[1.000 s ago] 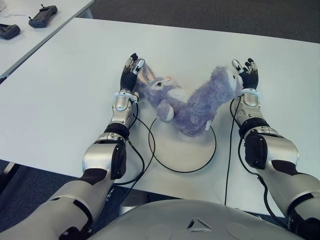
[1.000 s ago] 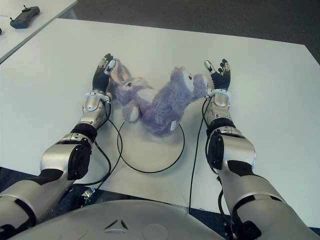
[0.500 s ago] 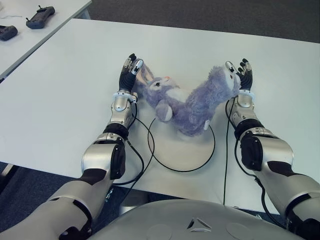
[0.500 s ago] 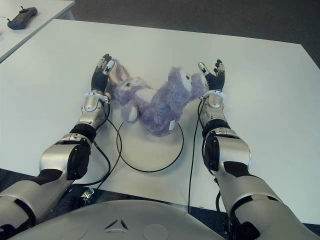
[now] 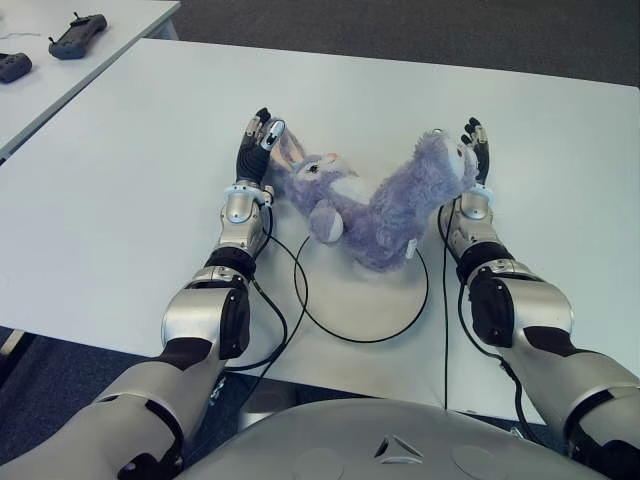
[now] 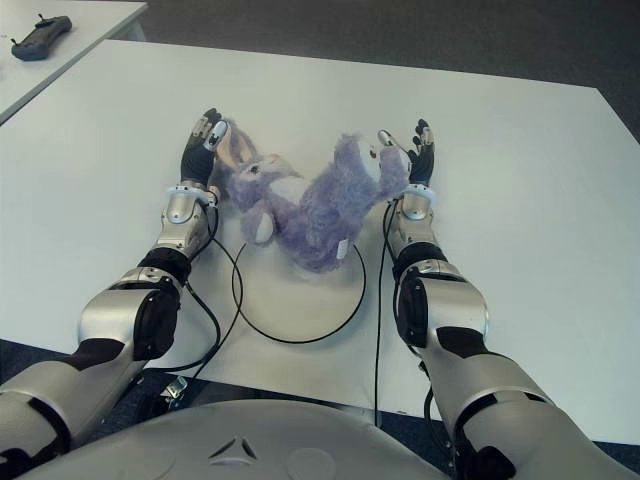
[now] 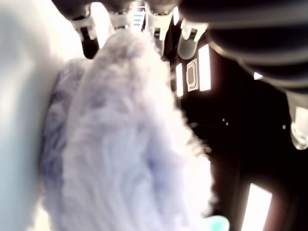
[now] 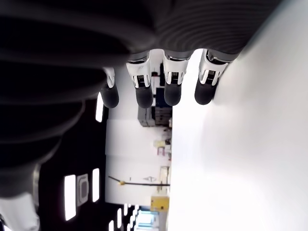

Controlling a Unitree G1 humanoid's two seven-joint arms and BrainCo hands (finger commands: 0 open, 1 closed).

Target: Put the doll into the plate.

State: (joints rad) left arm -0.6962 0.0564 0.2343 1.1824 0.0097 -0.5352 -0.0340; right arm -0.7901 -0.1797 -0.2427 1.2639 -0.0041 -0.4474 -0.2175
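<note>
Sprawling between the two hands, the purple plush rabbit doll (image 5: 365,205) lay on the white desk (image 5: 130,170), its lower body resting over the far edge of the flat white plate with a thin black rim (image 5: 362,300) and its head and ears reaching off the plate toward the left robot hand (image 5: 257,148). That left robot hand stood upright, fingers extended and spread rather than closed, with the doll's ear touching its palm side; its wrist view showed fur pressed close under straight fingers. The right robot hand (image 6: 412,155) stood just beside the doll's raised limb, fingers likewise straight and open, holding nothing; its own wrist view showed no fur within it.

The doll looked light, soft and floppy, likely to sag and compress under a squeeze, and neither slippery nor fragile. A pinch on an ear would probably let the body dangle, so pressing both palms against the thick torso seemed the surer hold. The plate held only the doll's lower part; most of its surface nearer the robot lay bare.
</note>
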